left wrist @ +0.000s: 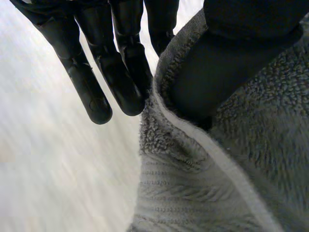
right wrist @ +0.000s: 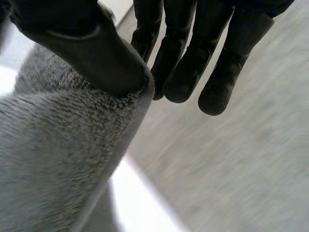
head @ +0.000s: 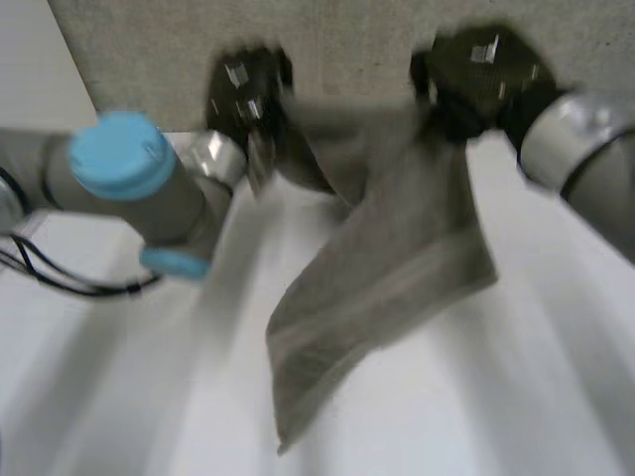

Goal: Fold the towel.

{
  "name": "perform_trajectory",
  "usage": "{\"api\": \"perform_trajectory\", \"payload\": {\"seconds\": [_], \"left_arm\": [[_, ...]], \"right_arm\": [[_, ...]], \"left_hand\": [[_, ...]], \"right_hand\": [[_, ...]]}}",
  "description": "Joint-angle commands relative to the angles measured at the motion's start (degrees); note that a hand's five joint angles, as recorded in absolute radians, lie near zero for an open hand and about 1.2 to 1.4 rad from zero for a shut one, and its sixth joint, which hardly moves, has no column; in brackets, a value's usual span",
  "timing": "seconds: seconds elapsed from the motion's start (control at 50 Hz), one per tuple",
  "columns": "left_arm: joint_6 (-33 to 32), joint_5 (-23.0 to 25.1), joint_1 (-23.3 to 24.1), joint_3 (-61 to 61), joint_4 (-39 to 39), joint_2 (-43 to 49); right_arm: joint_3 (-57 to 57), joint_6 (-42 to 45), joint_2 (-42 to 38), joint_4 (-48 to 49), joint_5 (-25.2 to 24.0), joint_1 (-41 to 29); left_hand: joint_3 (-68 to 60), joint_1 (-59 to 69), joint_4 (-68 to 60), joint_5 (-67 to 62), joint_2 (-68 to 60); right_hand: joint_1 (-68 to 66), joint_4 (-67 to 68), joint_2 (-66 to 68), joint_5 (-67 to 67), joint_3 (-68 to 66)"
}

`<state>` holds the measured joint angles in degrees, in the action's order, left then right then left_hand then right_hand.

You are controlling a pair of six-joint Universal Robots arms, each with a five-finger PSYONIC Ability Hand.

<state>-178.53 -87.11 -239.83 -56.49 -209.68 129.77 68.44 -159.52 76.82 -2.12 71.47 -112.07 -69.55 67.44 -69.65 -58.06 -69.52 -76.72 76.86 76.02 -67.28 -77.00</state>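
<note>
My left hand (head: 248, 94) and right hand (head: 481, 74) pinch the towel (head: 387, 268), which hangs toward six o'clock over the table (head: 516, 397); grey panel (head: 347, 40) at twelve.

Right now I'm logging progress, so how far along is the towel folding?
Done: the towel is lifted and hangs from both hands. In hand: the left hand and the right hand each pinch its upper edge between thumb and fingers. Left: no fold shows yet; it likely has to be laid on the table and folded over.
</note>
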Motion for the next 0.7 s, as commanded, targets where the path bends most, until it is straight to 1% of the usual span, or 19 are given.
{"api": "perform_trajectory", "payload": {"seconds": [0.02,0.04,0.08,0.14,0.16,0.2,0.24,0.26,0.28,0.3,0.34,0.36,0.4,0.42,0.46,0.54,0.62,0.66,0.7], "left_arm": [[-0.68,-4.81,-2.04,11.39,-7.67,-6.44],[-0.68,-4.82,-2.04,11.40,-7.68,-6.46],[-0.60,-4.91,-2.30,11.14,-8.38,-9.34],[-0.77,-4.64,-2.30,7.56,-7.16,-11.37],[-0.77,-4.64,-2.30,7.53,-7.15,-11.38],[-1.03,-3.77,-3.00,-1.29,-4.88,-13.48],[-1.21,-3.24,-3.44,-6.21,-4.08,-14.27],[-1.21,-3.24,-3.45,-6.26,-4.07,-14.28],[-1.38,-2.37,-4.14,-11.31,-3.38,-14.72],[-1.56,-1.40,-5.02,-16.58,-2.94,-14.98],[-1.56,-0.35,-6.07,-21.86,-2.58,-15.16],[-1.56,0.79,-7.13,-27.04,-2.23,-15.25],[-1.56,2.11,-7.75,-31.71,-1.97,-15.33],[-1.56,2.12,-7.75,-31.75,-1.97,-15.33],[-1.74,4.92,-8.28,-39.80,-0.92,-15.07],[-3.14,6.87,-8.37,-45.99,0.67,-14.90],[-8.40,7.40,-8.37,-50.64,5.40,-15.42],[-10.61,7.40,-8.46,-51.53,7.00,-15.95],[-14.55,7.40,-8.72,-52.32,9.19,-17.18]], "right_arm": [[-14.20,-1.41,-5.28,24.66,6.12,0.27],[-14.21,-1.41,-5.28,24.71,6.13,0.27],[-12.98,-1.67,-5.28,31.37,6.92,0.18],[-11.75,-1.15,-5.28,30.78,7.01,-0.17],[-9.57,-0.80,-5.10,28.17,7.10,-0.87],[-7.44,-0.44,-4.84,24.27,6.93,-1.75],[-2.98,1.39,-5.01,15.70,6.57,-4.03],[-2.96,1.40,-5.02,15.66,6.57,-4.04],[-0.52,2.97,-5.45,11.48,6.49,-5.26],[-0.50,2.99,-5.45,11.44,6.49,-5.27],[5.97,7.18,-6.15,3.31,6.57,-6.14],[6.01,7.20,-6.16,3.27,6.57,-6.15],[12.57,11.32,-8.52,-3.56,6.66,-5.97],[12.60,11.33,-8.53,-3.59,6.66,-5.97],[18.63,13.52,-10.63,-8.14,6.84,-5.80],[23.91,13.62,-11.08,-8.78,6.23,-5.53],[29.02,13.36,-9.68,-5.01,4.82,-4.83],[30.08,13.18,-8.63,-3.78,4.38,-4.48],[31.06,12.65,-7.48,-2.71,4.11,-4.13]], "left_hand": [[-10.45,12.56,-10.35,-11.94,-10.48],[-10.45,12.56,-10.35,-11.94,-10.48],[-10.45,12.56,-10.35,-11.94,-10.48],[-10.45,12.56,-10.35,-11.94,-10.48],[-10.45,12.56,-10.35,-11.94,-10.48],[-10.45,12.56,-10.35,-11.94,-10.48],[-10.45,12.56,-10.35,-11.94,-10.48],[-10.45,12.56,-10.35,-11.94,-10.48],[-10.45,12.56,-10.35,-11.94,-10.48],[-10.45,12.56,-10.35,-11.94,-10.48],[-10.45,12.56,-10.35,-11.94,-10.48],[-10.45,12.56,-10.35,-11.94,-10.48],[-10.45,12.56,-10.35,-11.94,-10.48],[-10.45,12.56,-10.35,-11.94,-10.48],[-10.45,12.56,-10.35,-11.94,-10.48],[-10.45,12.56,-10.35,-11.94,-10.48],[-10.45,12.56,-10.35,-11.94,-10.48],[-6.44,8.54,-6.34,-7.93,-6.46],[15.13,-13.03,15.23,13.64,15.10]], "right_hand": [[-3.28,3.14,3.98,-2.72,-3.00],[-3.28,3.14,3.98,-2.72,-3.00],[-3.28,3.14,3.98,-2.72,-3.00],[-3.28,3.14,3.98,-2.72,-3.00],[-3.28,3.14,3.98,-2.72,-3.00],[-3.28,3.14,3.98,-2.72,-3.00],[-3.28,3.14,3.98,-2.72,-3.00],[-3.28,3.14,3.98,-2.72,-3.00],[-3.28,3.14,3.98,-2.72,-3.00],[-3.28,3.14,3.98,-2.72,-3.00],[-3.28,3.14,3.98,-2.72,-3.00],[-3.28,3.14,3.98,-2.72,-3.00],[-3.28,3.14,3.98,-2.72,-3.00],[-3.28,3.14,3.98,-2.72,-3.00],[-3.28,3.14,3.98,-2.72,-3.00],[-3.28,3.14,3.98,-2.72,-3.00],[-3.28,3.14,3.98,-2.72,-3.00],[-3.28,3.14,3.98,-2.72,-3.00],[-3.28,3.14,3.98,-2.72,-3.00]]}}
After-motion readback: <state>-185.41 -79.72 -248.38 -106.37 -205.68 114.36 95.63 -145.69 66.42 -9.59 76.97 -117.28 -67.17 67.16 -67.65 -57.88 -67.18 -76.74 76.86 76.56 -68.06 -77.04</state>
